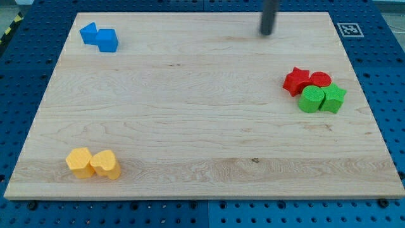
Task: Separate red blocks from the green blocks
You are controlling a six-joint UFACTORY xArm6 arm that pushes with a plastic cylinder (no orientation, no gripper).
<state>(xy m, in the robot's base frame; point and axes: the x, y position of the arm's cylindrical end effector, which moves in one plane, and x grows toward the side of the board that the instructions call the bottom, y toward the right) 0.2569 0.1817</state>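
two red blocks [304,80], two green blocks [323,99] touching; my tip [267,33] well apart; end effector state can't be told.

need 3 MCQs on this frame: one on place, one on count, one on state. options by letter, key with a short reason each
1. Where is my tip?
A. among the yellow blocks
B. near the view's top, right of centre
C. touching the blue blocks

2. How many blocks lie on the board?
A. six
B. eight
C. ten

3. How do the red and green blocks stand?
A. packed together in one cluster
B. at opposite edges
C. stacked on each other

Key:
1 B: the tip ends above and left of the red star block, apart from every block.
2 B: two each of blue, yellow, red and green.
3 A: the red round block sits against the green round block and the other green block.
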